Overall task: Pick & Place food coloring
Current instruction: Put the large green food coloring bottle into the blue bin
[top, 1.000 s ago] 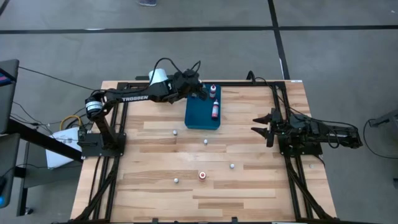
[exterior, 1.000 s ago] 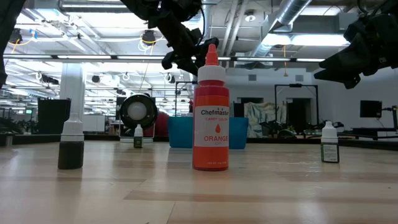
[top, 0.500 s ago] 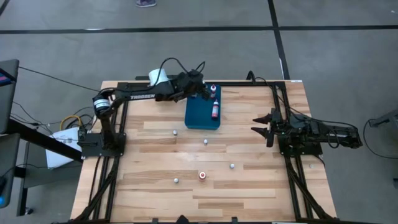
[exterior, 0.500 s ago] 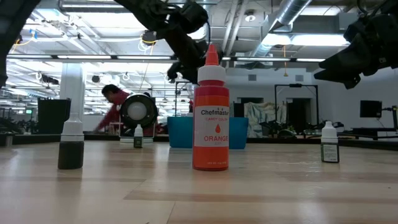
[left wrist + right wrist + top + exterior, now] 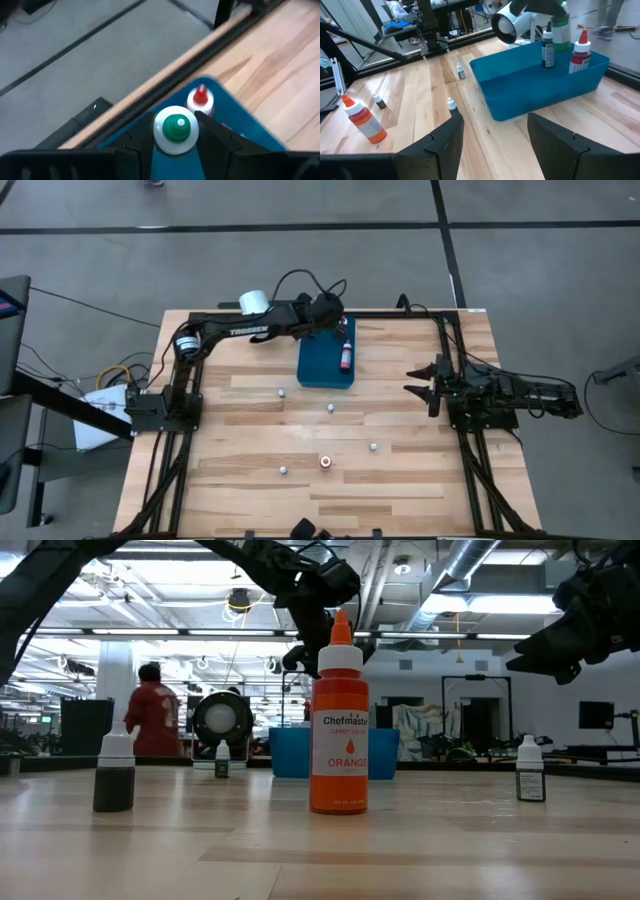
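Observation:
My left gripper [image 5: 333,315] reaches over the far end of the blue tray [image 5: 322,370] and is shut on a green-topped food coloring bottle [image 5: 176,129]. Beside it a red-topped bottle [image 5: 200,98] stands in the tray, along with a dark-topped one [image 5: 548,47]. Another red bottle [image 5: 346,356] lies on the tray floor. An orange bottle [image 5: 338,720] stands on its base on the near half of the table, with several small bottles [image 5: 331,408] around it. My right gripper [image 5: 424,386] is open and waits by the right edge. My left gripper pinches the green-topped bottle between its two fingers [image 5: 212,136] at the white collar [image 5: 161,134] just under the cap. The fingers come from above, pointing down. The bottle [image 5: 560,27] stays upright over the tray's far end; whether its base touches the tray floor does not show.
A large white cylinder [image 5: 254,302] sits at the far edge beside the left arm. Dark frame rails [image 5: 440,350] run along the table's sides. Small bottles stand scattered on the wood [image 5: 282,392], [image 5: 373,447], [image 5: 283,470]. A person walks in the room beyond [image 5: 152,720].
My left arm has stretched out, carrying its gripper and the green-topped bottle a little toward the table's right and far edge, over the tray's far end. A person has walked across the room behind. My right arm has kept still.

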Controlling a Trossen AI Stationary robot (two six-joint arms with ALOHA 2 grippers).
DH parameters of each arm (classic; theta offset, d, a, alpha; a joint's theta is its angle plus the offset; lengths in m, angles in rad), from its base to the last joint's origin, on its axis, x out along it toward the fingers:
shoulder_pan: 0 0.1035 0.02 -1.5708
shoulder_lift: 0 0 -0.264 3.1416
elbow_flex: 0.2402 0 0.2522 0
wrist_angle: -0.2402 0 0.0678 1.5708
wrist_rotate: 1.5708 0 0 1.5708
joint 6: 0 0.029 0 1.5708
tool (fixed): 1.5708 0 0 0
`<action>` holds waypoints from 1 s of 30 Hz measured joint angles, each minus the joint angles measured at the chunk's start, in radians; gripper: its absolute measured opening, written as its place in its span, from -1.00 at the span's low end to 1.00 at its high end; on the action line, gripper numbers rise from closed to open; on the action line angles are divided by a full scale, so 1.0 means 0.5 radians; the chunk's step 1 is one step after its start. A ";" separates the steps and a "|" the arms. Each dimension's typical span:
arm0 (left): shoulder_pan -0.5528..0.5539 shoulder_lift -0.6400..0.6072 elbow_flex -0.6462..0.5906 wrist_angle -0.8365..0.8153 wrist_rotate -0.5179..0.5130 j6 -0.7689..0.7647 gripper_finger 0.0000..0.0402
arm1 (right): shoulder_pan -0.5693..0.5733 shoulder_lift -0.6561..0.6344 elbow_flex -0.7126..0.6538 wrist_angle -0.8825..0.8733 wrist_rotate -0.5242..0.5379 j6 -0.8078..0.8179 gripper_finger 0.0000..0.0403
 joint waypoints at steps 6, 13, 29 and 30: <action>0.016 0.012 -0.001 -0.057 -0.001 -0.029 -0.46 | 0.000 0.001 0.000 -0.020 0.000 -0.001 0.03; 0.035 0.015 -0.001 -0.041 -0.016 -0.056 -0.46 | 0.000 0.001 0.000 -0.021 0.000 0.000 0.03; 0.037 0.270 -0.004 0.120 -0.017 -0.134 -0.46 | -0.001 0.000 0.000 -0.058 0.001 0.001 0.03; 0.038 0.281 -0.001 0.159 -0.009 -0.135 -0.46 | -0.001 0.000 0.000 -0.060 0.000 0.001 0.03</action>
